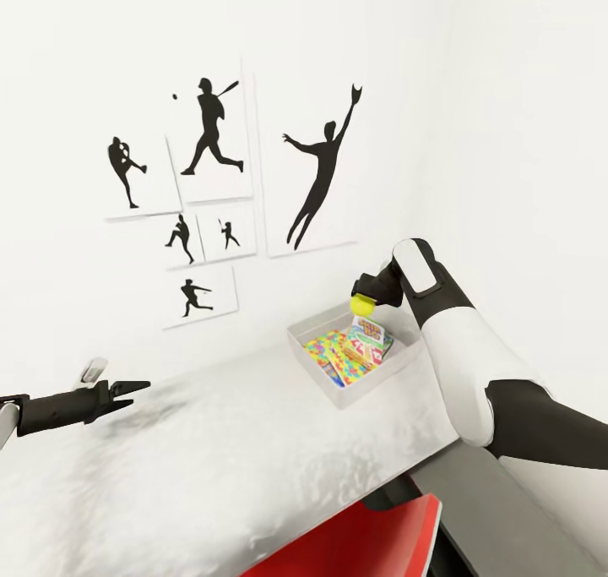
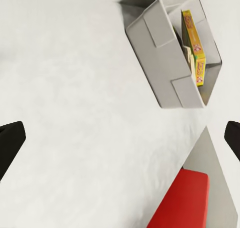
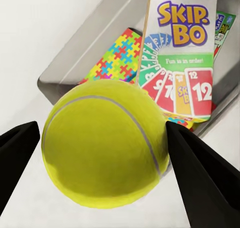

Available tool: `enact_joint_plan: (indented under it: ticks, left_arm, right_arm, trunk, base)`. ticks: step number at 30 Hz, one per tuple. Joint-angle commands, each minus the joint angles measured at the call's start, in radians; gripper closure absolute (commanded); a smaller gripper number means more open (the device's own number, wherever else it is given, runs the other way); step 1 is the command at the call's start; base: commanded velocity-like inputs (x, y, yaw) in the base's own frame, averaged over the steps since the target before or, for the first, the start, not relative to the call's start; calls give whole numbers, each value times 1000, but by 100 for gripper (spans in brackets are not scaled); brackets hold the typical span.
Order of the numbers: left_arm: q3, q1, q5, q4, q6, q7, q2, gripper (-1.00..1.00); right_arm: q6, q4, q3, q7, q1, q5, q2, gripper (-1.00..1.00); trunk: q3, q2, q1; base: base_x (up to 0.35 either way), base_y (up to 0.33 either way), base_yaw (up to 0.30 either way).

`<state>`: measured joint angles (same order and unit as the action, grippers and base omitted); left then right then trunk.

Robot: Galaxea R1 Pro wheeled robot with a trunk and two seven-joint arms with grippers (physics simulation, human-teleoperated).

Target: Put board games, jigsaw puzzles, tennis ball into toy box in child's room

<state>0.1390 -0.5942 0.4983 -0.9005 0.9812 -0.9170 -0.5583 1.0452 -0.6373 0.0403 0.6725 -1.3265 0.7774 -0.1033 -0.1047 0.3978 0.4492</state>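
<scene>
Right end effector (image 1: 365,303): black two-fingered, hanging above the near edge of the toy box, closed around a yellow-green tennis ball (image 1: 364,305). In the right wrist view the ball (image 3: 105,144) is sitting between both black fingers (image 3: 200,173), touching them on either side.

Toy box (image 1: 308,334): shallow pale grey rectangular tray with low sloping sides, resting at the far right end of the bench, close to the white wall. Seen from the left wrist, its grey wall (image 2: 155,52) is facing the camera.

Contents of the tray: a yellow-green "Skip-Bo" board game box with red cards (image 3: 182,52) lying tilted over other boxes; a flat jigsaw puzzle box in a bright multicolour interlocking pattern (image 3: 117,55) lying beside and partly under it; a green-edged box (image 3: 224,27) peeking out from beneath, mostly hidden.

Bench (image 1: 211,450): long desk with a pale grey-white mottled top.

Left end effector (image 1: 127,394): black, hovering over the left part of the bench, well apart from the tray, fingers spread wide and holding nothing.

Red chair panel (image 1: 363,543): showing below the bench's near edge.

Black baseball-player silhouette posters (image 1: 211,138): hanging on the white wall.
</scene>
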Motion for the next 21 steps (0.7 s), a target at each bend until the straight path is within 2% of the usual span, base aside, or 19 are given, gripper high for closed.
enact_joint_plan:
  ticks: [1, 21]
  left_arm:
    - [1, -1, -1, 0, 4, -4, 0, -100]
    - [1, -1, -3, 0, 4, -5, 0, -100]
  right_arm:
    - [2, -1, 4, 9, -1, 8, -1, 100]
    - [2, -1, -1, 11, 0, 5, 0, 100]
  trunk:
    - [-2, 2, 1]
    - [-2, 2, 1]
  base:
    - [101, -3, 0]
    - [53, 0, 0]
